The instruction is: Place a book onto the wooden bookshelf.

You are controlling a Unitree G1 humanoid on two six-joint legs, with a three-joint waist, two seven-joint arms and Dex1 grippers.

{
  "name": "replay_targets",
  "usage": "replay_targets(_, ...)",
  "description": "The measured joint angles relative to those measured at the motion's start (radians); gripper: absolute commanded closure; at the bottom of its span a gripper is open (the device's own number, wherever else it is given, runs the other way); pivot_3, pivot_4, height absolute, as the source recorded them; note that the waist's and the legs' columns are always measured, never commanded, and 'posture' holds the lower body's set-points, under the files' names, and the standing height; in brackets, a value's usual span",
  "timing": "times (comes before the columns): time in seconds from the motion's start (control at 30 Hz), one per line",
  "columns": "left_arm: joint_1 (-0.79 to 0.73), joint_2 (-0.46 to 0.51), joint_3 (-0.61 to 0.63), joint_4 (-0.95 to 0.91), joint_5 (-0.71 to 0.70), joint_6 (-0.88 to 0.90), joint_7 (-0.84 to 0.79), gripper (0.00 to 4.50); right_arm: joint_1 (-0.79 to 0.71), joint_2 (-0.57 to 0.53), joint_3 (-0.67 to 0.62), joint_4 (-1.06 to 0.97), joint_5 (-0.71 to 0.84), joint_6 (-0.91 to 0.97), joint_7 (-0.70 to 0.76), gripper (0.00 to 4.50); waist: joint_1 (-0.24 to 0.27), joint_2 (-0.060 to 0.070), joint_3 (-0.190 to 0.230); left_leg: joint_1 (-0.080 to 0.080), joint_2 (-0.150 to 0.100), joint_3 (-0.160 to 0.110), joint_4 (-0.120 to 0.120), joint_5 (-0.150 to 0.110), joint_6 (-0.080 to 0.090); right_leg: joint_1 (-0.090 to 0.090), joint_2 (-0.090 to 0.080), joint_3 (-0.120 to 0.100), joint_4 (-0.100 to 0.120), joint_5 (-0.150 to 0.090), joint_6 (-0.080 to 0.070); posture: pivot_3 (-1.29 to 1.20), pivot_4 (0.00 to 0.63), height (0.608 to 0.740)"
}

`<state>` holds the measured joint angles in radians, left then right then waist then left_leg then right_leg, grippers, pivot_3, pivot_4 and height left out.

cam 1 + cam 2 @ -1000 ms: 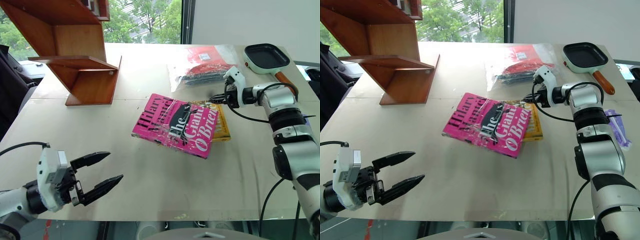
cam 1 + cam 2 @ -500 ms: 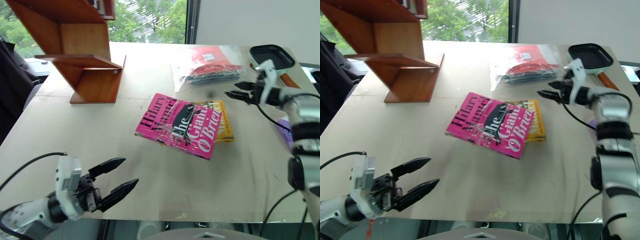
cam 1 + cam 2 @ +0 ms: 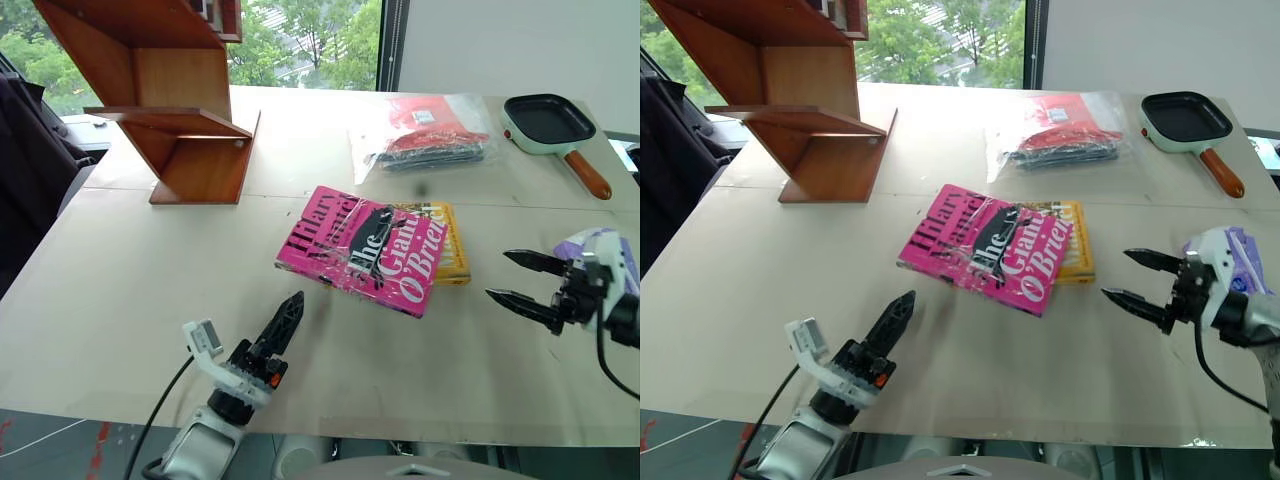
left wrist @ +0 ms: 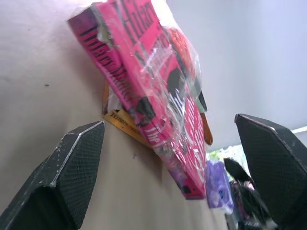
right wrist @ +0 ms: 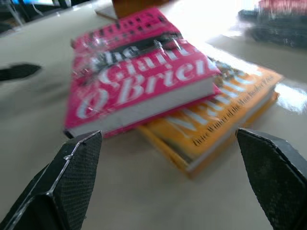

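Right hand (image 3: 518, 278) pulls back off the yellow book (image 3: 448, 252), fingers spread; left hand (image 3: 283, 322) swings in, also spread. Glossy pink paperback book (image 3: 362, 248) lies mid-frame on the worktop (image 3: 150, 280), ungrasped, reddish-brown wooden bookshelf (image 3: 165, 105) upper left.

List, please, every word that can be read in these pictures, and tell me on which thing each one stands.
"Hilary": top of the pink book's cover.
"The Giant, O'Brien": across the same cover.
"Winner of the Man Booker Prize": yellow book under it, partly blurred.
Yellow book's large title: mostly covered, unreadable.
Label on the plastic bag: too small.
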<state>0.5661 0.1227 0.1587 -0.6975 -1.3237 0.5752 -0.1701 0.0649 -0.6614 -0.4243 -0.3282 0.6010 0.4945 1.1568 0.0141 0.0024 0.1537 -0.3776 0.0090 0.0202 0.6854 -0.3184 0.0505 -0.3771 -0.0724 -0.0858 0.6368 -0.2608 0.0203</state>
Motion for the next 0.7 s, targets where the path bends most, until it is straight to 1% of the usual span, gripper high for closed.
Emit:
replay_targets(0.1,-0.019,0.054,-0.030,0.015,-0.036,0.037,0.002,0.00,0.078,0.011,-0.010,-0.068,0.036,-0.027,-0.002,0.09,0.002,-0.001,0.000,0.000,0.000,0.000,0.001,0.001,-0.001,0.000,0.001,0.000,0.000,0.000,0.000,0.00,0.150,0.740)
replay_targets(0.23,-0.090,0.052,-0.052,0.084,-0.108,0.053,0.006,0.00,0.169,0.049,-0.031,-0.133,0.118,-0.066,0.023,0.09,0.008,-0.001,-0.001,0.000,0.000,0.000,0.001,0.001,-0.002,0.000,0.002,0.000,0.000,0.000,0.000,0.00,0.150,0.740)
replay_targets(0.33,-0.199,0.053,-0.051,0.171,-0.123,0.053,0.018,0.00,0.250,0.049,-0.060,-0.174,0.143,-0.099,0.036,0.09,0.016,-0.002,-0.001,0.000,-0.001,0.000,0.001,0.001,-0.002,0.000,0.002,0.001,0.001,0.000,0.000,0.00,0.150,0.740)
replay_targets(0.43,-0.266,0.065,-0.053,0.223,-0.144,0.078,0.037,0.00,0.288,0.055,-0.106,-0.179,0.156,-0.152,0.041,0.09,0.014,-0.004,-0.003,0.001,-0.001,0.001,0.001,0.001,-0.002,0.000,0.002,0.003,0.001,0.000,0.000,0.00,0.150,0.740)
replay_targets(0.5,-0.295,0.075,-0.053,0.244,-0.160,0.097,0.045,0.00,0.319,0.077,-0.144,-0.175,0.173,-0.212,0.080,0.09,0.014,-0.005,-0.003,0.001,-0.001,0.001,0.001,0.001,-0.002,0.000,0.003,0.003,0.002,0.000,0.000,0.00,0.150,0.740)
replay_targets(0.57,-0.326,0.080,-0.053,0.259,-0.178,0.113,0.052,0.00,0.363,0.066,-0.173,-0.161,0.167,-0.259,0.123,0.09,0.016,-0.005,-0.003,0.001,-0.001,0.001,0.001,0.001,-0.002,0.000,0.002,0.003,0.002,0.000,0.000,0.00,0.150,0.740)
replay_targets(0.7,-0.353,0.083,-0.056,0.279,-0.200,0.137,0.061,0.00,0.413,0.049,-0.228,-0.129,0.184,-0.293,0.165,0.09,0.019,-0.005,-0.004,0.002,-0.001,0.002,0.002,0.001,-0.002,0.001,0.002,0.004,0.002,0.000,0.000,0.00,0.150,0.740)
